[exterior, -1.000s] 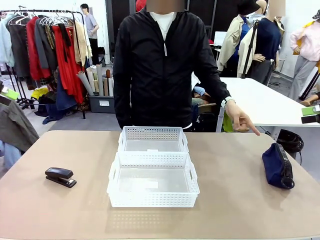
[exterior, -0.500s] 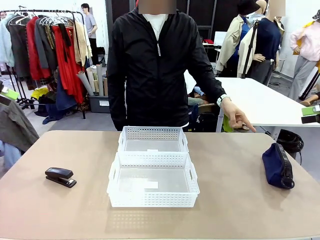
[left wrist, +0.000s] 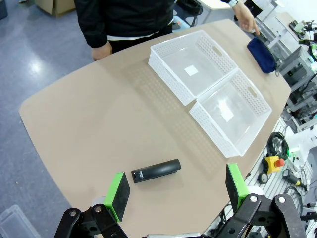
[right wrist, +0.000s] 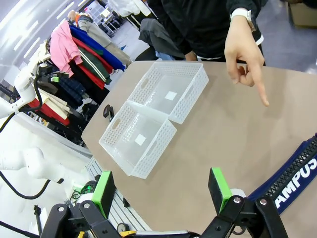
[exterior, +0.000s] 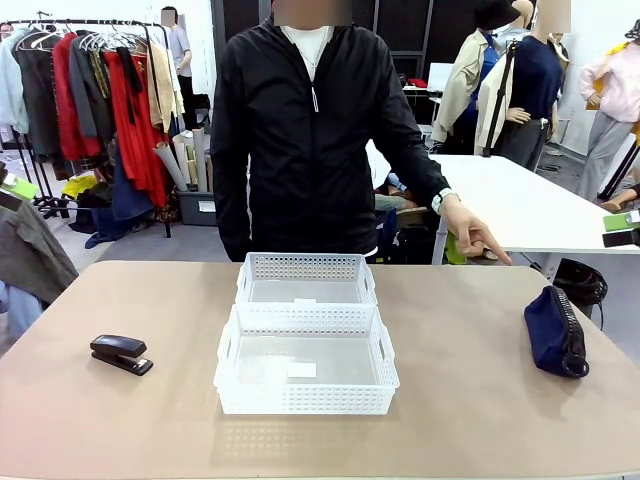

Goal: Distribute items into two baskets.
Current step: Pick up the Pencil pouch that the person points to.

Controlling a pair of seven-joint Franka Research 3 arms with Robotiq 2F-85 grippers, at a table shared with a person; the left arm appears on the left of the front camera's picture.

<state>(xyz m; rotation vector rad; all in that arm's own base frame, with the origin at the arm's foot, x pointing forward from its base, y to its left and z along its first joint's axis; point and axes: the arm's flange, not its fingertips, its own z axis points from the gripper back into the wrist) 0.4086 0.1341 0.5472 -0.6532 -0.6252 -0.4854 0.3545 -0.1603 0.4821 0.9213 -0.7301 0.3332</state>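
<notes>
Two white lattice baskets sit end to end mid-table, both empty: the near basket [exterior: 305, 360] [left wrist: 232, 111] [right wrist: 137, 139] and the far basket [exterior: 305, 279] [left wrist: 190, 64] [right wrist: 173, 90]. A black stapler [exterior: 121, 353] [left wrist: 155, 170] [right wrist: 107, 111] lies at the table's left. A navy pouch [exterior: 555, 330] [left wrist: 261, 51] [right wrist: 292, 173] lies at the right edge. My left gripper [left wrist: 176, 187] hangs open high above the stapler. My right gripper [right wrist: 161, 188] is open above the table, the pouch just beside its right finger. The person's hand [exterior: 478, 238] [right wrist: 246, 57] points down toward the pouch.
The person in a black jacket [exterior: 310, 140] stands at the far edge behind the baskets. Bare tabletop [exterior: 470, 380] lies between the baskets and each item. A clothes rack [exterior: 100, 100] and another white table [exterior: 540, 210] stand beyond.
The person's pointing hand has drawn back a little, up and to the left. Baskets, stapler and pouch have not moved.
</notes>
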